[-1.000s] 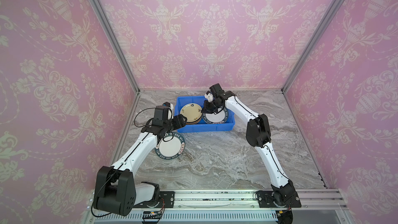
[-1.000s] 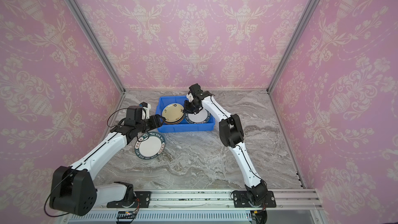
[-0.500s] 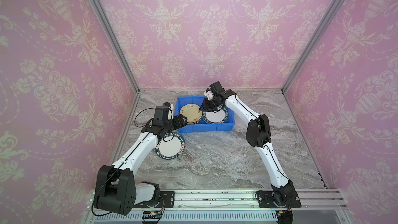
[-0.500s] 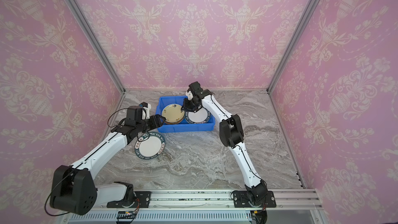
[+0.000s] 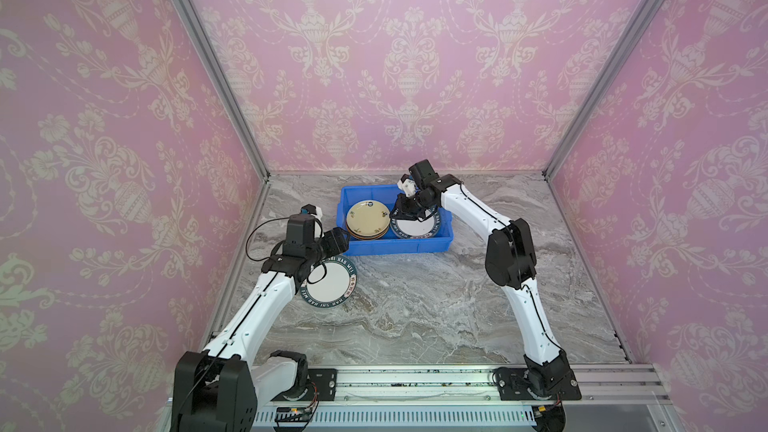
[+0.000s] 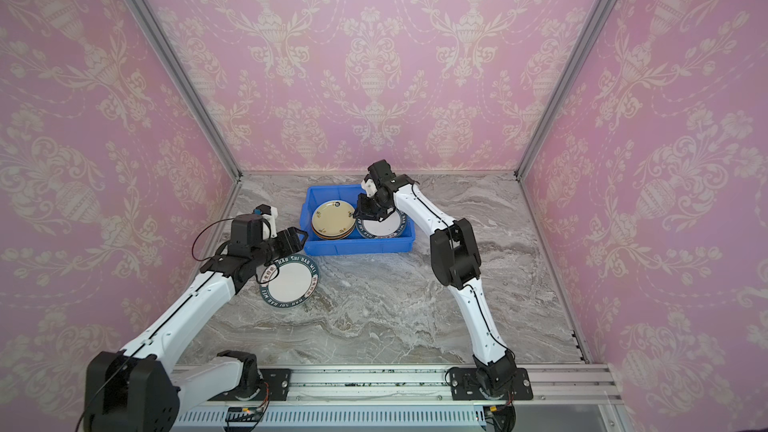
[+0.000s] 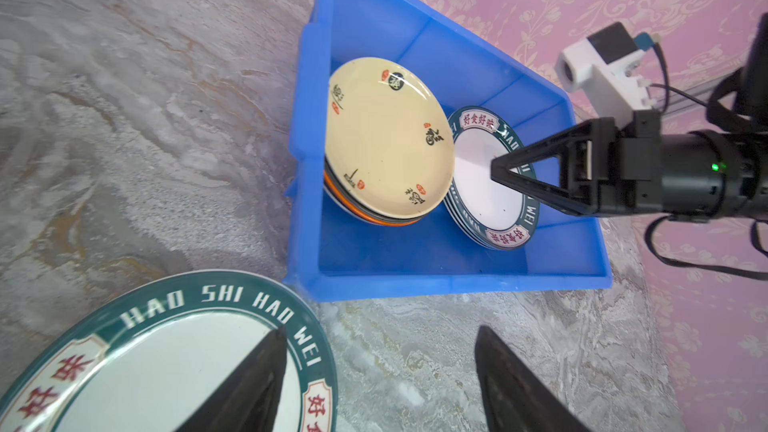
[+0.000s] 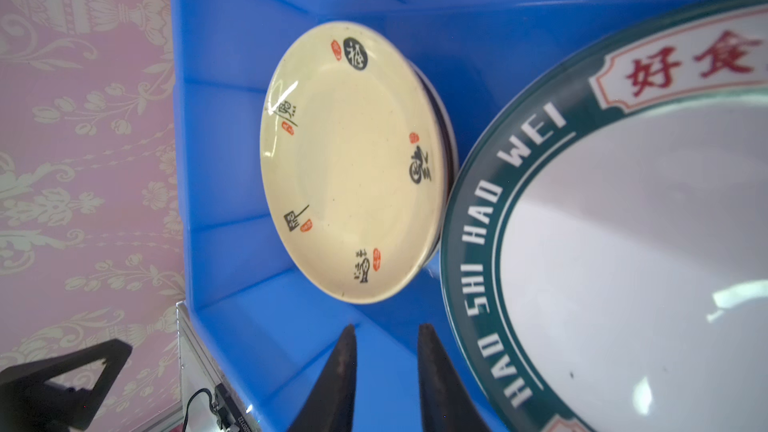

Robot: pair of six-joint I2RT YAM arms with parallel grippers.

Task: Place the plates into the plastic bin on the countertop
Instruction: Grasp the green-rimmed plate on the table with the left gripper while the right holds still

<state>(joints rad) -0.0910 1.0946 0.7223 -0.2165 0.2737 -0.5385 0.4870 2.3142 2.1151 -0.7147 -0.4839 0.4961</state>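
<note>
The left pincer (image 7: pixel 380 328), spread wide, hovers over the lettered plate (image 5: pixel 330 282) on the desk (image 5: pixel 415 305) beside the bin (image 5: pixel 399 248); the right pincer (image 8: pixel 387 326), narrowly parted and empty, occupies the bin. Risk: arms colliding at delivery.

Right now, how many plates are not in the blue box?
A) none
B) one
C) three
B: only the green-rimmed plate lies out on the countertop, just in front of the blue bin. The other plates sit in two stacks inside the bin.
</note>
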